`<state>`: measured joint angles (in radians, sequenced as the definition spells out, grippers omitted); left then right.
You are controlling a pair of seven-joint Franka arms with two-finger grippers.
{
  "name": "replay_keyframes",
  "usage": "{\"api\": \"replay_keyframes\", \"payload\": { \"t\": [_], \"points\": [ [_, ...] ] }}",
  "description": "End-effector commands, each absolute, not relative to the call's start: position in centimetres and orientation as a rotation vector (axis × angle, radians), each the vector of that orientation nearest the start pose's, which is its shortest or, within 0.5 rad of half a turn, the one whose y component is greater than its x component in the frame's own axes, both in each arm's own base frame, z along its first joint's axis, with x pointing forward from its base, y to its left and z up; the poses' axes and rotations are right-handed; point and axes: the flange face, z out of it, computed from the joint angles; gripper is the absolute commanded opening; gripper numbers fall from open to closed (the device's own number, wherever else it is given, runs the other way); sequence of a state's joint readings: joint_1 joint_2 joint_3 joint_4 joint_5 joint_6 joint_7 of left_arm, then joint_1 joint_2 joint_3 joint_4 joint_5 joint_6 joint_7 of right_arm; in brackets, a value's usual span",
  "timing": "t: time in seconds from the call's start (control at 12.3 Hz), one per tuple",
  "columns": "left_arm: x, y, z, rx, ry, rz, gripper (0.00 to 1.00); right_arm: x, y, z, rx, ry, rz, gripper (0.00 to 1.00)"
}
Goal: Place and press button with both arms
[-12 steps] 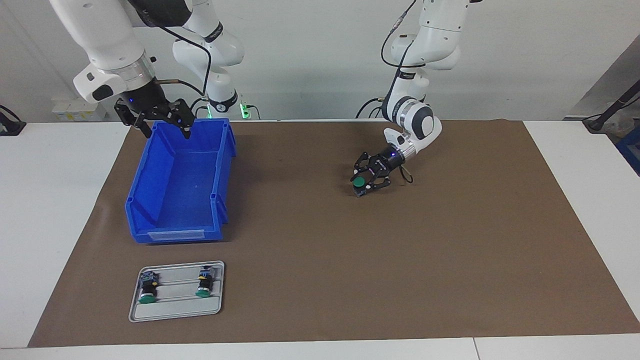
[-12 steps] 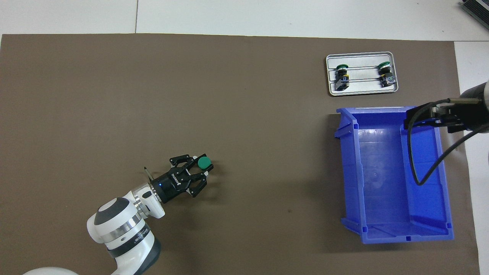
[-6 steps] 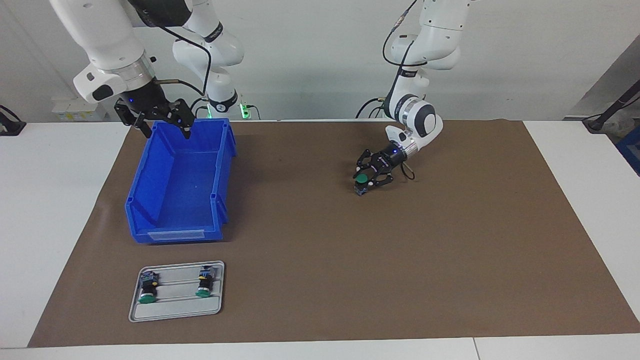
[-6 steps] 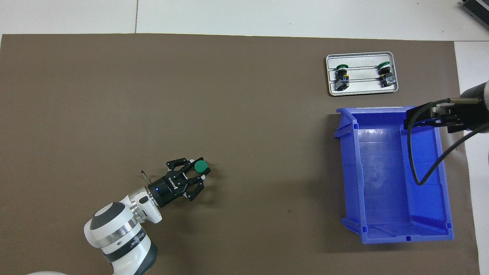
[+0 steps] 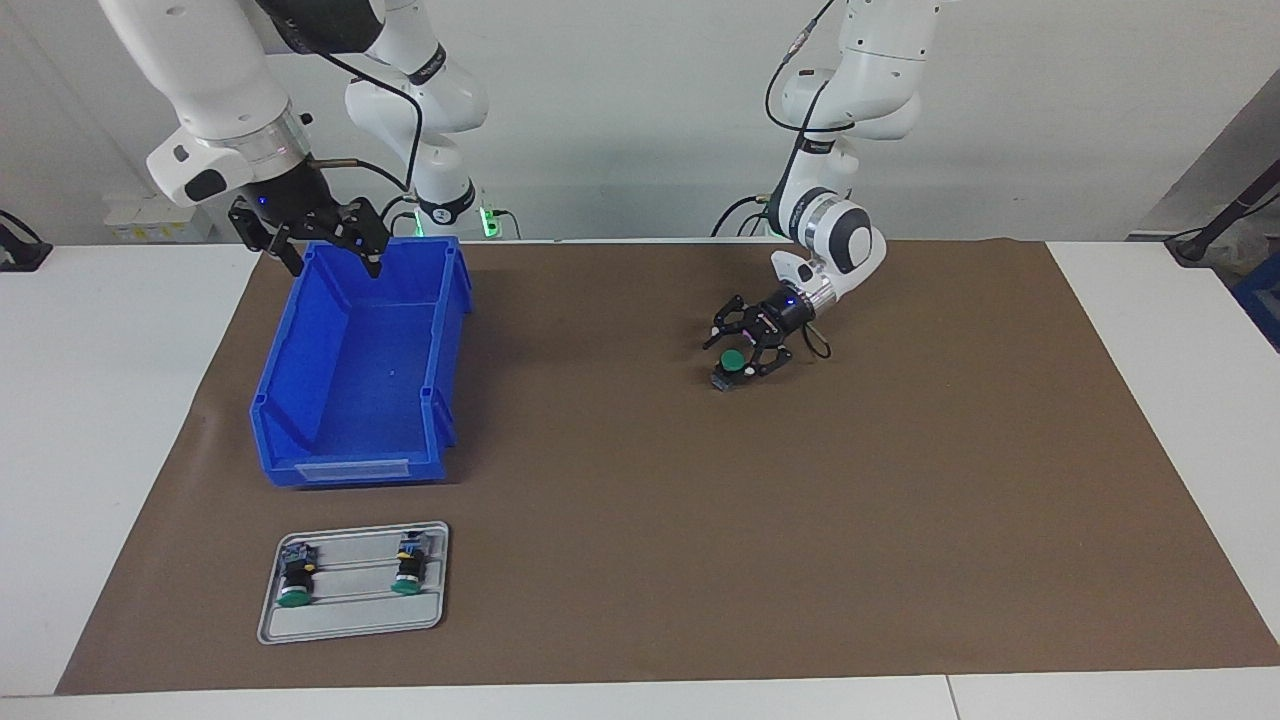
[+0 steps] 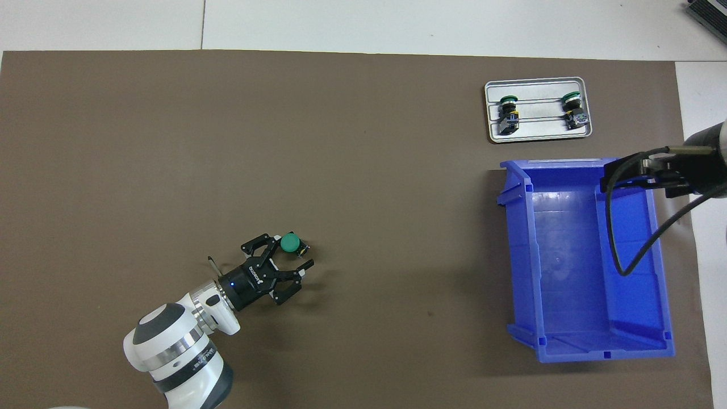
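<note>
Three small push-button switches with round green caps and black bodies are in sight; the button [image 5: 733, 366] we care about stands cap-up on the brown paper mat [image 5: 900, 520], roughly midway along the counter's robot-side edge and a little in from it. Our left hand [image 5: 742, 352] is low around it, black fingers spread, one each side of the cap and no longer pinching it. From above the green cap [image 6: 291, 243] sits closer to one finger than the other. We judge the placing step as good as done: the button appears to rest on the mat on its own. What comes next, we think, is clearing that hand away without tipping the button, then bringing a fingertip straight down onto the cap while something steadies the body.

Our right hand [image 5: 318, 235] waits in the air over the tray-side end of the open blue plastic bin [image 5: 300, 380], fingers spread and holding nothing. The bin looks empty and sits at the right arm's end of the counter. Two spare buttons [image 6: 509, 108] lie on their sides in a grey ridged metal tray [image 6: 537, 132] near the counter's corner at that same end, away from the robots.

The mat covers most of a white counter [image 5: 110, 400]. A plain pale wall [image 5: 620, 110] rises at the robots' edge.
</note>
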<state>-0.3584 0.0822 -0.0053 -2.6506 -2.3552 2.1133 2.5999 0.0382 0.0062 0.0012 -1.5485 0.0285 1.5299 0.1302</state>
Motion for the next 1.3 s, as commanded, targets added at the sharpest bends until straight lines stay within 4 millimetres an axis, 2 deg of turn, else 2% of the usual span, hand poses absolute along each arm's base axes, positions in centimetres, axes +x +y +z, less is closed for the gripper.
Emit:
{"api": "replay_keyframes", "payload": {
  "t": [0.0, 0.33, 0.65, 0.89, 1.22],
  "points": [
    [37.0, -17.1, 20.7, 1.904, -0.78, 1.262, 0.91, 54.4, 2.4, 62.9, -3.085, 0.114, 0.034, 1.0],
    [37.0, -17.2, 20.8, 1.898, -0.779, 1.266, 0.92, 54.4, 2.4, 62.9, -3.086, 0.112, 0.034, 1.0],
    [36.5, -18.4, 20.8, 1.88, -0.81, 1.244, 0.92, 54.4, 2.4, 62.9, -3.086, 0.112, 0.034, 1.0],
    [35.9, -19.6, 20.8, 1.868, -0.842, 1.222, 0.98, 54.4, 2.4, 62.9, -3.085, 0.114, 0.034, 1.0],
    [36.9, -19.1, 21.2, 1.879, -0.825, 1.241, 0.98, 54.4, 2.4, 62.9, -3.086, 0.112, 0.034, 1.0]
  ]
}}
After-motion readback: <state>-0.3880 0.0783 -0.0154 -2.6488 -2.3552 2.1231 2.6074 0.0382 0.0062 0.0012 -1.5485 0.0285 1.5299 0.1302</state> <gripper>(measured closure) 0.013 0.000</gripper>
